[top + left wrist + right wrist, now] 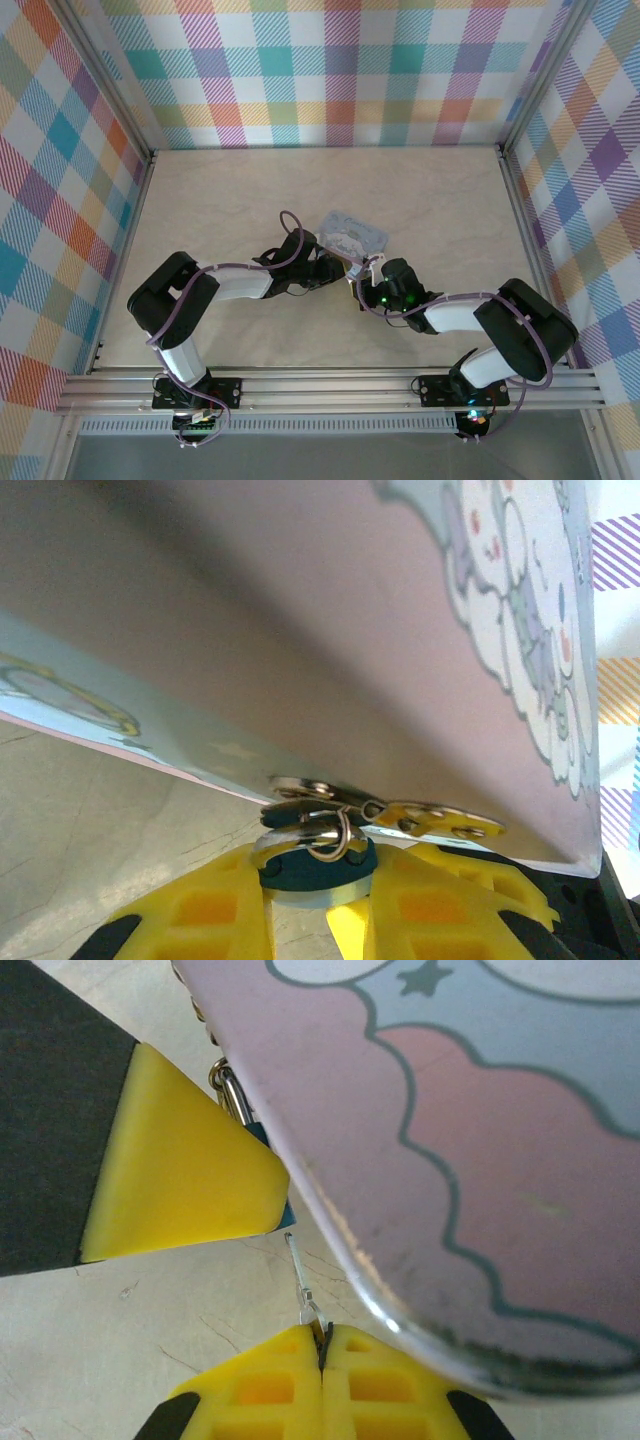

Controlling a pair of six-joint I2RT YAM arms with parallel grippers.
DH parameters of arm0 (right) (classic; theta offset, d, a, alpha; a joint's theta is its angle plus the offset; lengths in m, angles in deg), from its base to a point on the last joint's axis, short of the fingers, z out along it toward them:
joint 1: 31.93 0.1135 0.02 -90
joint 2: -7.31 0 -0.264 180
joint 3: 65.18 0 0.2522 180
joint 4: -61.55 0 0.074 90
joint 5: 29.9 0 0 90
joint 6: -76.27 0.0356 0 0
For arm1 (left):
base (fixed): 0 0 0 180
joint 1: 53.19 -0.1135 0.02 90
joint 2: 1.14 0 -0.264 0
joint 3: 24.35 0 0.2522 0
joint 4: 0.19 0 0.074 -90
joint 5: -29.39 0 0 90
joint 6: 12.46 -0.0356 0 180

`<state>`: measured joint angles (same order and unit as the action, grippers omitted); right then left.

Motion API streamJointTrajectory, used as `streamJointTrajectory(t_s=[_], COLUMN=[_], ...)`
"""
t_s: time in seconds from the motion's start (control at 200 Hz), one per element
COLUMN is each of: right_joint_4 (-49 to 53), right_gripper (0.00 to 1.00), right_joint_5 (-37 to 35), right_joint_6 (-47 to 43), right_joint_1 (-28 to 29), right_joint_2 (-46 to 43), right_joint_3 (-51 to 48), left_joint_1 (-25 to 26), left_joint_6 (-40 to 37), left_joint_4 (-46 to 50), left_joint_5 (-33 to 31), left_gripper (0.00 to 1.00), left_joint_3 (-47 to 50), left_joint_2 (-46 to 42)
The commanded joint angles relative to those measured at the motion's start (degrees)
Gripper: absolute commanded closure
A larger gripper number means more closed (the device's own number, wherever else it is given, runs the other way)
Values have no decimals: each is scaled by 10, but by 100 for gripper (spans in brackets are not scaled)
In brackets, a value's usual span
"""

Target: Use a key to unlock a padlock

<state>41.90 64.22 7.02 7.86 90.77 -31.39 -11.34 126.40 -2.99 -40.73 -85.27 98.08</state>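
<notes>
The padlock (318, 870), tiny with a dark teal body and a silvery shackle, sits between the yellow fingers of my left gripper (315, 885), which is shut on it. Its shackle hooks through the hasp of the light-blue cartoon tin (420, 630) just above. My right gripper (322, 1336) is shut on the key (303, 1278), a thin metal sliver pointing up at the padlock's blue corner (289, 1216), with a small gap between them. In the top view both grippers (338, 268) (366, 283) meet at the tin's near edge (350, 233).
The left gripper's yellow finger (180, 1170) crowds the key's left side, and the tin's rounded corner (450, 1190) overhangs its right. The beige tabletop (430, 200) stretches around the tin. Plaid walls (330, 70) close in the back and sides.
</notes>
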Motion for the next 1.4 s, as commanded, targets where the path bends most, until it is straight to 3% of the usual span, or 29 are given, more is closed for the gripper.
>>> streamJointTrajectory(t_s=[0.0,0.63,1.065,1.395], right_joint_4=[-23,-75,-109,-143], right_gripper=[97,97,97,97], right_joint_5=[13,-18,-82,-71], right_joint_6=[-11,-4,-40,-33], right_joint_1=[3,4,13,14], right_joint_2=[0,-2,11,25], right_joint_3=[11,-3,0,6], left_joint_1=[8,10,18,21], left_joint_6=[7,16,22,26], left_joint_4=[2,2,18,21], left_joint_5=[2,5,-2,-5], left_gripper=[82,82,81,82], left_joint_3=[-18,-21,-26,-29], left_joint_2=[-17,-17,-22,-19])
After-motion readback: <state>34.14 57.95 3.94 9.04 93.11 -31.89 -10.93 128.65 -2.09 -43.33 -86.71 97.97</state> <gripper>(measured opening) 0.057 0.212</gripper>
